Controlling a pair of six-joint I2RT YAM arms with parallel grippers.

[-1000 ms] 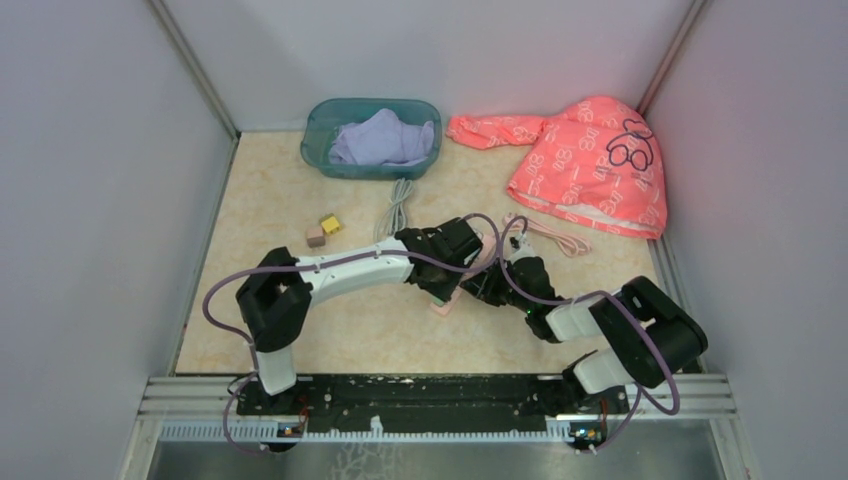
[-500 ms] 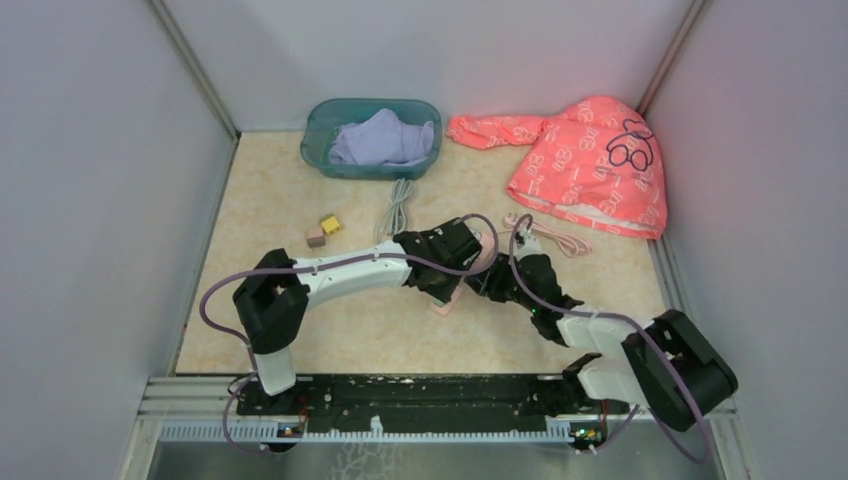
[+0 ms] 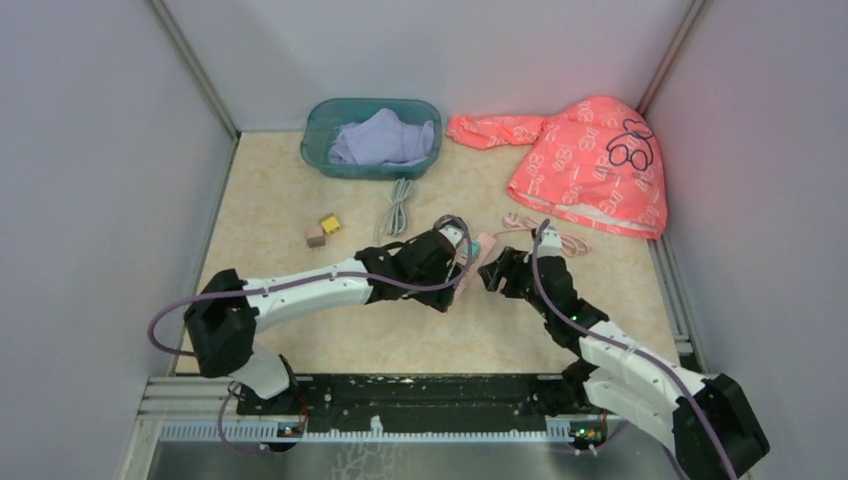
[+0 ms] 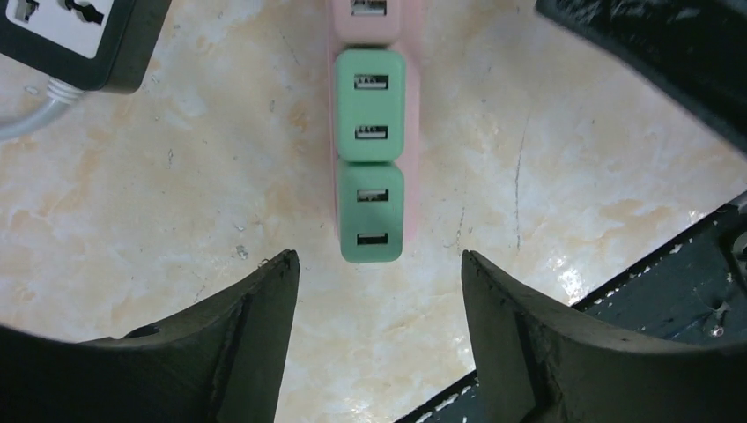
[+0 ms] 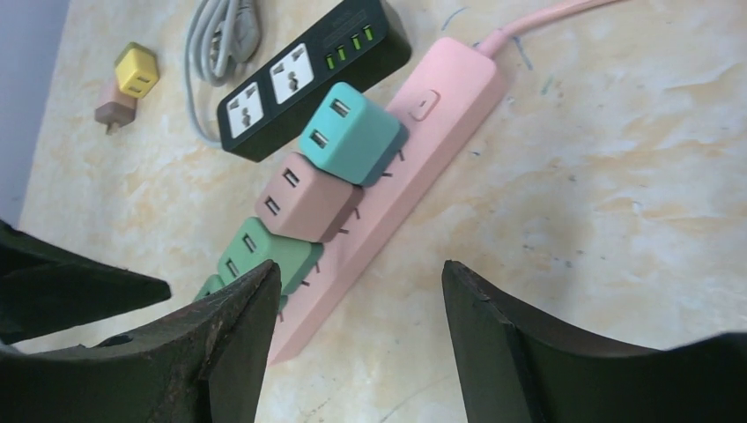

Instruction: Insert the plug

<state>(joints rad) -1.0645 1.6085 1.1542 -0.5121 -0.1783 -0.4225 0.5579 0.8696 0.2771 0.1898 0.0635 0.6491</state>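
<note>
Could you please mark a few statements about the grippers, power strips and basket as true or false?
1. The left gripper and the right gripper are both open and hold nothing. True.
2. The pink power strip has nothing plugged into it. False: four chargers stand in a row on it.
3. A black power strip lies beside the pink one. True.
4. The basket is empty. False: a lavender cloth lies in it.

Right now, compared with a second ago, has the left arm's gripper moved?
Yes. The left gripper slid left in the top view, toward the small yellow cube-shaped block.
</note>
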